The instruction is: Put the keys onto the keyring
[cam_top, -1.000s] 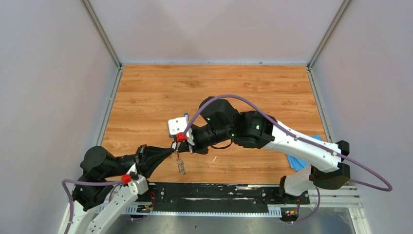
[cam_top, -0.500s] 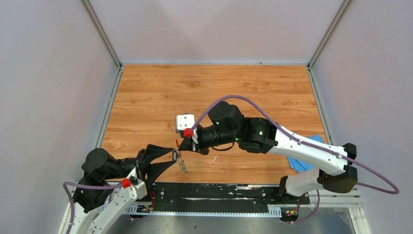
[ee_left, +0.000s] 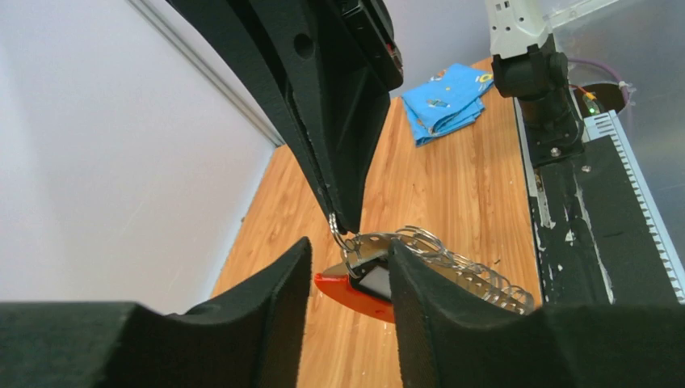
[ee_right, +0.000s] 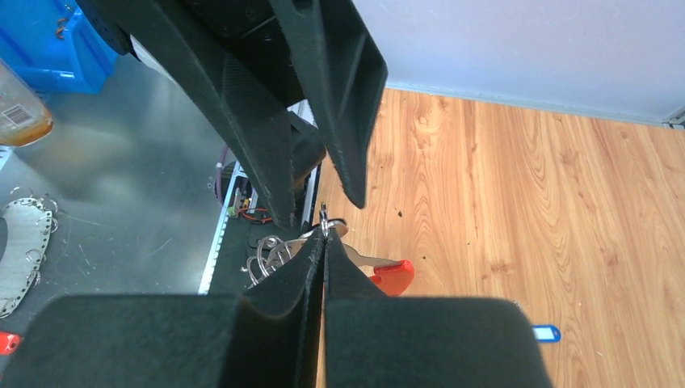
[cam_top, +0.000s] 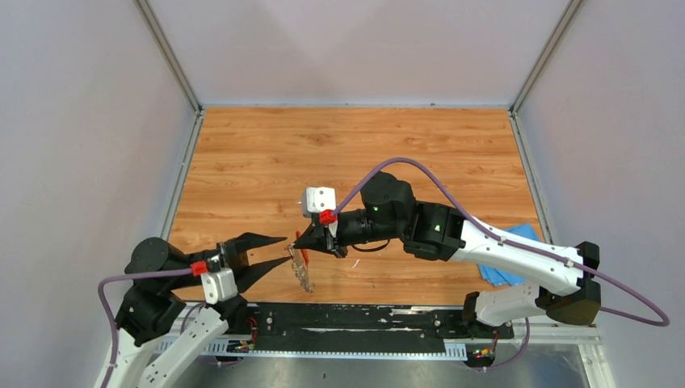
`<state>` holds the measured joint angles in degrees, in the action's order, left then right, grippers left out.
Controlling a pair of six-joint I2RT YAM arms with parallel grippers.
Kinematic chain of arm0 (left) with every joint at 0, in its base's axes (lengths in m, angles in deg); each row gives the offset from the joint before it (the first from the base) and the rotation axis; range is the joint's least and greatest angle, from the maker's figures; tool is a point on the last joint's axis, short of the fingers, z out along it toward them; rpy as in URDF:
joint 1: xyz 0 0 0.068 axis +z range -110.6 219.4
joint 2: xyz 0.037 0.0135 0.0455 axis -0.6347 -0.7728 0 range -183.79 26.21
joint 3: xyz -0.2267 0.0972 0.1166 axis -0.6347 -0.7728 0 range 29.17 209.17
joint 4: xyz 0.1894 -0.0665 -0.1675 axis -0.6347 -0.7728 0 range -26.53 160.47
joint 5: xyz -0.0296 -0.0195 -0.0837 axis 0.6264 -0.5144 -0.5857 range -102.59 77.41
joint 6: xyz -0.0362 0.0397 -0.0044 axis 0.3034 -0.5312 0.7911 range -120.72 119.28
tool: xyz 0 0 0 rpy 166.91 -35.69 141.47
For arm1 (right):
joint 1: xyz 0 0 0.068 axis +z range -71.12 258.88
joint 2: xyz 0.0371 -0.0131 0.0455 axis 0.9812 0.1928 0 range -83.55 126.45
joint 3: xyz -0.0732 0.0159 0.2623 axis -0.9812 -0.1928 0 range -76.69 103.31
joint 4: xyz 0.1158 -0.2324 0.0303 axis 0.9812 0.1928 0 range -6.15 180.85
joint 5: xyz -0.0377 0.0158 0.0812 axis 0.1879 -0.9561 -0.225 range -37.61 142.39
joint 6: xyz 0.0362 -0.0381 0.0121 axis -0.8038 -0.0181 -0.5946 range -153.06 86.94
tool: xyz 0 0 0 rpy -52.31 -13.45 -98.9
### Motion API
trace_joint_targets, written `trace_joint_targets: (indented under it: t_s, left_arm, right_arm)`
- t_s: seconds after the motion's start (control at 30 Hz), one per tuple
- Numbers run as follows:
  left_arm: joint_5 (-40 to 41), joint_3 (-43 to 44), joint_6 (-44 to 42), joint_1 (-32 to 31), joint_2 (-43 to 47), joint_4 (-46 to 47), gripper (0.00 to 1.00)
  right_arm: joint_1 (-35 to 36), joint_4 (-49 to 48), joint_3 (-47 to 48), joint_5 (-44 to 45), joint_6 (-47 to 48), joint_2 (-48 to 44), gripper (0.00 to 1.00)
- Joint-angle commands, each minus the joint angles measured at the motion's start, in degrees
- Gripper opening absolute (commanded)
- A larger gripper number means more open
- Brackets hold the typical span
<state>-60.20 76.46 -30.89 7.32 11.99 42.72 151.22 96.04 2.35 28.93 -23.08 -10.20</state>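
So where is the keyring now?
In the top view, the keyring is left of centre near the front edge, pinched by the right fingers, just past the open left fingers.

Left arm (cam_top: 152, 271) sat low and folded, left gripper (cam_top: 286, 249) spread wide. Right arm (cam_top: 501, 249) stretched across toward it, right gripper (cam_top: 302, 246) pinched tight, tips nearly meeting.
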Motion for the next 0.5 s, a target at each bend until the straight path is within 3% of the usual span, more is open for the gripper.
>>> trace_joint_targets:
  t_s: [0.0, 0.13, 0.3, 0.47]
  left_arm:
    - [0.75, 1.49, 10.05, -0.11, -3.38, 4.27, 0.39]
    - [0.26, 1.32, 12.78, -0.18, -4.40, 3.78, 0.28]
    - [1.93, 0.14, 9.12, -0.16, -2.78, 0.88, 0.13]
    - [3.76, -0.25, 8.13, -0.18, -1.46, -0.05, 0.11]
  right_arm:
    - [-0.61, -4.99, -0.93, -1.84, -1.28, -1.31, 0.00]
    - [-0.62, -5.43, -1.25, -1.77, -1.19, -1.20, 0.00]
    - [-0.62, -5.44, -1.35, -1.86, -0.76, -1.01, 0.00]
    - [-0.62, -4.71, -1.18, -1.50, -0.31, -0.99, 0.00]
